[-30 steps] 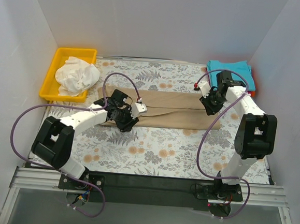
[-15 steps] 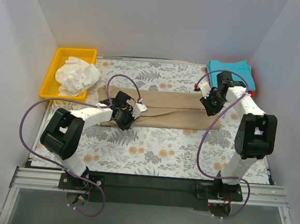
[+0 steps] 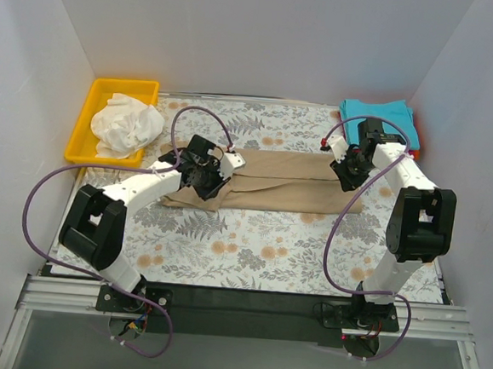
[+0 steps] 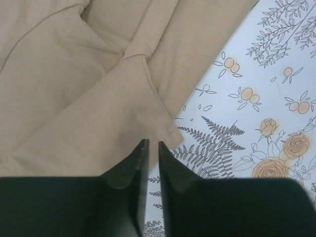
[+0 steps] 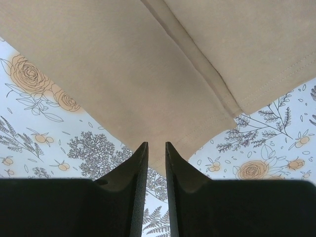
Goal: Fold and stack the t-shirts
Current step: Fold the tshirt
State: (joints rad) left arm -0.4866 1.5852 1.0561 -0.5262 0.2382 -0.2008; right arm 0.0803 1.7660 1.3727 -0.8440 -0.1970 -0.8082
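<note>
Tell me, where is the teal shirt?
In the top view, the teal shirt lies folded at the far right corner of the table, behind the right arm and beyond the tan shirt's right end.

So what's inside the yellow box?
A scrunched-up white t-shirt sits in the yellow box. It fills most of the box, so anything underneath the shirt is covered and cannot be seen.

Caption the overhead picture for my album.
Left claw and right claw at a tan shirt on flowered cloth; white shirt in bin.
</note>
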